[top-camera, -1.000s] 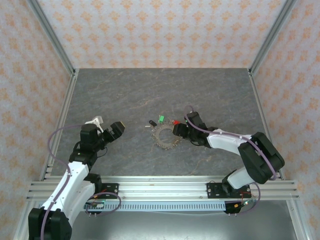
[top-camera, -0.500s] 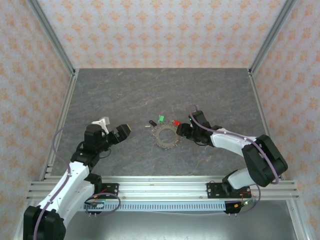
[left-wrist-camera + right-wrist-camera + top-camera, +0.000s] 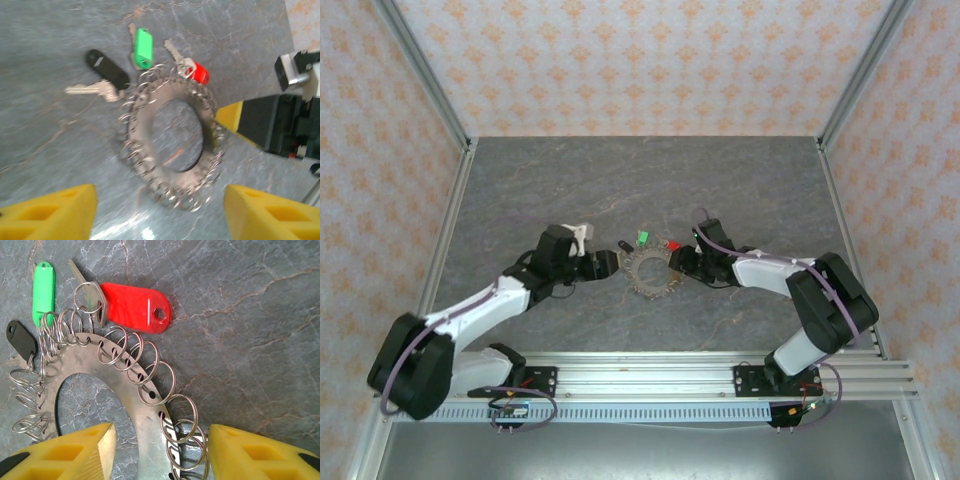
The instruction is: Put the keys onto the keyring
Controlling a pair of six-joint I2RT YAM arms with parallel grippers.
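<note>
The keyring [image 3: 650, 271] lies flat mid-table, a grey metal disc with a wide hole and many small split rings round its rim. A green key [image 3: 642, 238], a red key [image 3: 672, 245] and a black key [image 3: 623, 244] lie at its far edge. My left gripper [image 3: 607, 265] is at the ring's left side, open; in its wrist view the keyring [image 3: 142, 137] lies just ahead of the gripper [image 3: 160, 200]. My right gripper [image 3: 162, 440] is open astride the keyring's [image 3: 130, 385] right rim, one finger over the hole, one outside. The red key [image 3: 135, 307] hangs on a split ring.
Metal frame rails [image 3: 650, 372] run along the near edge, and patterned walls close in the other three sides. My right gripper's yellow finger [image 3: 231, 115] shows beyond the ring in the left wrist view.
My left arm has swung right from the table's left side up to the ring, and its jaws have narrowed. My right gripper stays at the ring's right rim, jaws slightly closer together.
</note>
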